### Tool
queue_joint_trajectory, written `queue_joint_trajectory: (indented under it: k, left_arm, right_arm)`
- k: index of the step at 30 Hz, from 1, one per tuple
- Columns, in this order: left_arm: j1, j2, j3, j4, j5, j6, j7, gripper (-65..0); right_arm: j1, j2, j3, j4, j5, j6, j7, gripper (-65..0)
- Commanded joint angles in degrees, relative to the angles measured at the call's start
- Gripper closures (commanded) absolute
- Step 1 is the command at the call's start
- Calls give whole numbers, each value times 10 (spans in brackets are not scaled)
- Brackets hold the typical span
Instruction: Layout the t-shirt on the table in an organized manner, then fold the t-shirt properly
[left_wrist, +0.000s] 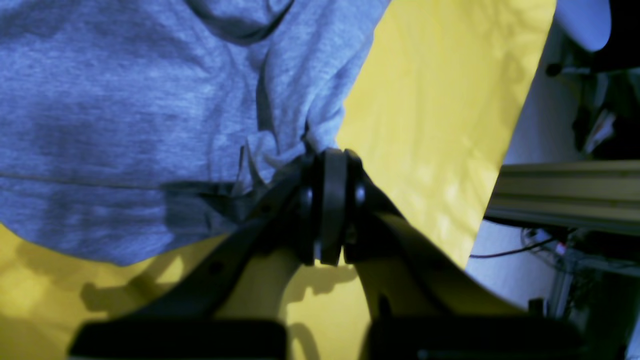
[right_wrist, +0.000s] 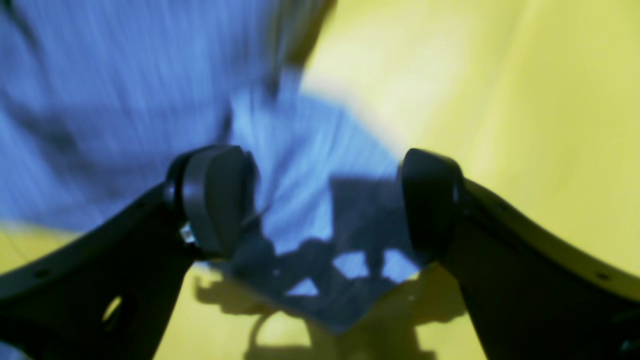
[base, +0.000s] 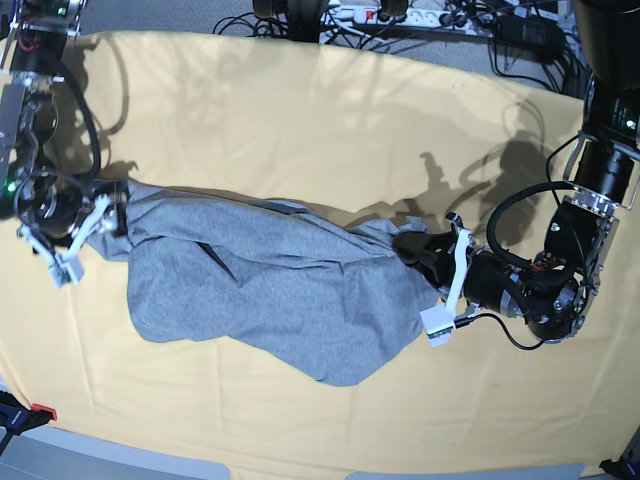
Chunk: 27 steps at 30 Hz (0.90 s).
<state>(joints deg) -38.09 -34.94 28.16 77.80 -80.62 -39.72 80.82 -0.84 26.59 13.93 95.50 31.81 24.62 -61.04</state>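
Your t-shirt (base: 270, 290) lies across the middle of the counter (base: 330, 110), a soft heather-grey knit spread in a long, lumpy shape that runs from the left edge area toward the right side. Only plain grey cloth faces up. The fabric is rumpled, with a dark fold line near its middle and a rounded lower edge bulging toward the near edge of the counter. The counter is draped in a creased pale yellow-orange cloth that reaches well past the shirt on every side.

Your left tool (left_wrist: 330, 150) is clamped tight on a bunched corner of the shirt: in the left wrist view its two black rounded pads press together with a pinch of grey knit gathered into wrinkles between them. In the base view this tool (base: 415, 245) sits at the shirt's right end, toward the right edge of the counter.

Your right tool (right_wrist: 320, 200) stands wide apart, its two dark, rounded pads set to either side of a flap of grey fabric that lies flat on the yellow cloth beneath, gripping nothing. That view is streaked with blur, so the weave is hard to read. In the base view this tool (base: 100, 215) is at the shirt's left end, near the left edge of the counter.
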Motion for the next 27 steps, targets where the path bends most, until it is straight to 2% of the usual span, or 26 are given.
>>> queue_joint_trajectory:
  k: [1, 3, 4, 6, 8, 9, 13, 16, 22, 27]
  left_arm:
    - [-18, -5, -6, 7, -12, -3, -8, 0]
    - [-17, -4, -6, 7, -12, -3, -8, 0]
    - [-17, -4, -6, 7, -12, -3, -8, 0]
    - [-17, -5, -6, 7, -12, -3, -8, 0]
    - [-17, -5, -6, 7, -12, -3, -8, 0]
    - [-17, -5, -6, 7, -12, -3, -8, 0]
    - [-17, -5, -6, 7, -12, -3, -8, 0]
    - [-17, -5, -6, 7, -12, -3, -8, 0]
    - [-17, -5, -6, 7, -12, -3, -8, 0]
    - [-18, -5, -6, 7, -26, -3, -8, 0]
  right_arm:
    - [8, 10, 4, 9, -1, -5, 30, -493]
    - [-7, 9, 4, 9, -21, -20, 70, -481]
    - [-13, 9, 4, 9, -29, -24, 92, -443]
    - [-21, 9, 4, 9, -42, -27, 125, -282]
    - [-19, 9, 4, 9, -42, -12, 131, -55]
    - [-13, 9, 4, 9, -42, 0, 129, 0]
    - [17, 9, 4, 9, -42, 24, 124, 0]
    - [45, 9, 4, 9, -42, 24, 125, 0]
    - [98, 4, 3, 9, -31, 24, 173, 0]
    - [129, -23, 3, 5, -33, 25, 180, 0]
